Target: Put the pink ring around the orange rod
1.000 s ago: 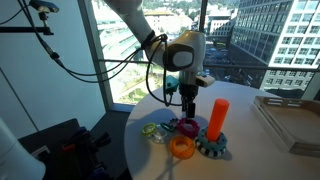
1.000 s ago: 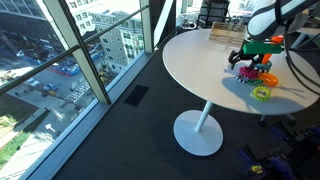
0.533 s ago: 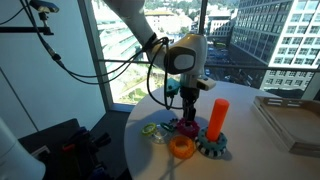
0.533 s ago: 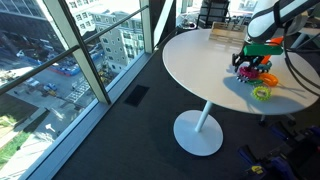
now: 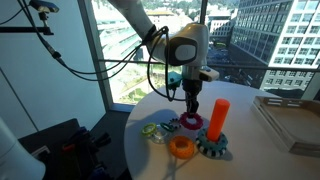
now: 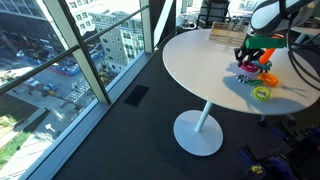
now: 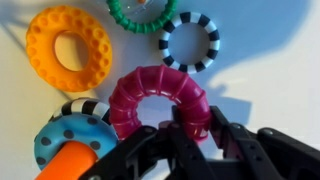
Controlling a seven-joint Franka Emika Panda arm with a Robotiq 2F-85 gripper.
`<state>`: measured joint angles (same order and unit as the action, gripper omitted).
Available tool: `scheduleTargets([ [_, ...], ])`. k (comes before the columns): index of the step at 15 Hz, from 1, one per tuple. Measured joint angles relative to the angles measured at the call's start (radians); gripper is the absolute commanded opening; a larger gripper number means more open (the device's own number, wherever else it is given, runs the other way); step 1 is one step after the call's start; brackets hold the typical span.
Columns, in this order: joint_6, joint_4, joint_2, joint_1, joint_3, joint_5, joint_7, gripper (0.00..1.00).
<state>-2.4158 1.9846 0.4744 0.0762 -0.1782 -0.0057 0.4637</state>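
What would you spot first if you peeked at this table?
Probably the pink ring, fat and bright in the middle of the wrist view, with the black gripper pinching its rim. Next comes the orange rod, standing tall on the white table right beside that ring. An orange ring, a green ring and a striped ring lie close by.

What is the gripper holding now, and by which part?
The pink ring. The gripper has its jaws shut across one side of the rim, one jaw in the open centre, one outside.
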Motion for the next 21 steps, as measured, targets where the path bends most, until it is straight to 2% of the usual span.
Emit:
scheduleTargets([
  [6, 0.074, 0.0, -0.111, -0.023, -0.006, -0.028, 0.0, 0.11],
  [12, 0.12, -0.004, -0.211, -0.044, -0.007, -0.118, 0.015, 0.11],
  [21, 0.167, -0.053, -0.301, -0.034, -0.02, -0.215, 0.072, 0.1],
])
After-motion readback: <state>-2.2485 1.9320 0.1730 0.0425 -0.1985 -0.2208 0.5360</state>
